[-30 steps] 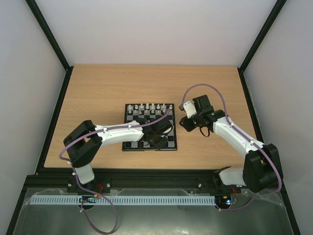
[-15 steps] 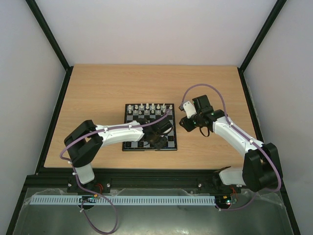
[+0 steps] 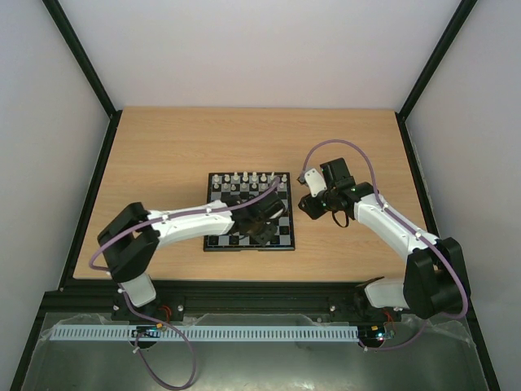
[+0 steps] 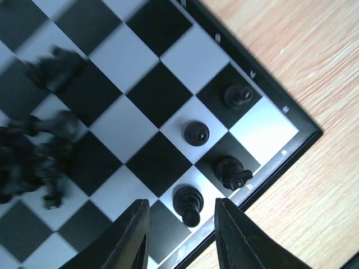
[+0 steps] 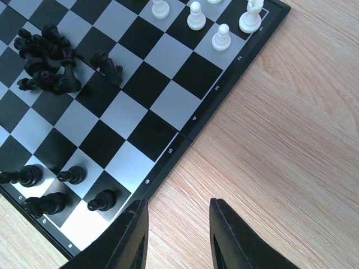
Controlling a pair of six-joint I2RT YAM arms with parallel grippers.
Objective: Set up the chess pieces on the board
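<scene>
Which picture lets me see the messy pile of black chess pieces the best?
The right wrist view: the pile of black pieces lies sharp and uncovered on the board. The left wrist view shows it blurred at the left edge. In the top view it is too small to make out, and the left arm crosses that part of the board.

From above, the left gripper (image 3: 262, 231) covered the near right part of the board (image 3: 286, 236) and hid whatever stood under it. The white chess pieces (image 3: 244, 179) along the far rows were too small to tell apart. In the left wrist view the heap of black pieces (image 4: 39, 151) was blurred. Both wrist views cut the board off at their edges.
</scene>
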